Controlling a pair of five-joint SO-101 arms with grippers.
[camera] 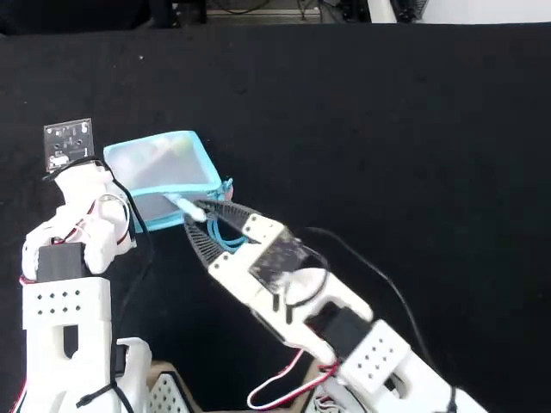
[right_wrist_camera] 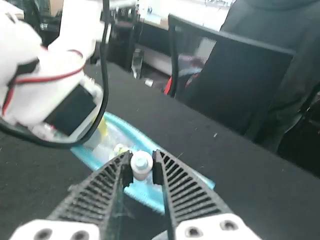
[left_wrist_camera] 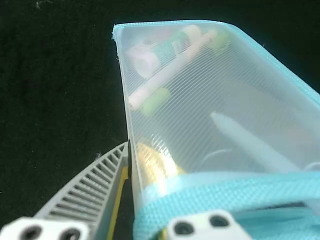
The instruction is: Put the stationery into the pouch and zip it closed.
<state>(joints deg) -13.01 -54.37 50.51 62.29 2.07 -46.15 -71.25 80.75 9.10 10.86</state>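
From above, the desk (camera: 387, 129) is a flat matte black sheet. The pouch (camera: 159, 163) lies at about 10 o'clock from its centre: a soft rectangle of cloudy see-through plastic with a turquoise fabric border. My left arm (camera: 82, 232), white moulded plastic, stands at the pouch's 7 o'clock corner. My right claw (camera: 196, 212), with black ribbed fingers, sits at the pouch's 5 o'clock edge, clenched on a thin white pen (camera: 182, 205) whose tip points at the pouch mouth.

From my left wrist, the pouch wall is finely ribbed and translucent. A woven turquoise zipper band (left_wrist_camera: 225, 192) runs along the end nearest me. My left claw (left_wrist_camera: 134, 160) is clamped on the pouch's corner, with its grey ribbed finger (left_wrist_camera: 95, 180) against the side edge. Through the wall I see a white and green cylinder (left_wrist_camera: 160, 50), a long white stick (left_wrist_camera: 170, 67), a short green piece (left_wrist_camera: 154, 100) and a pale pointed shaft (left_wrist_camera: 250, 142).

From my right wrist, my right claw pinches the white pen by its rounded end. The pouch lies just beyond the fingertips, turquoise edge towards me, and the left arm stands over it.
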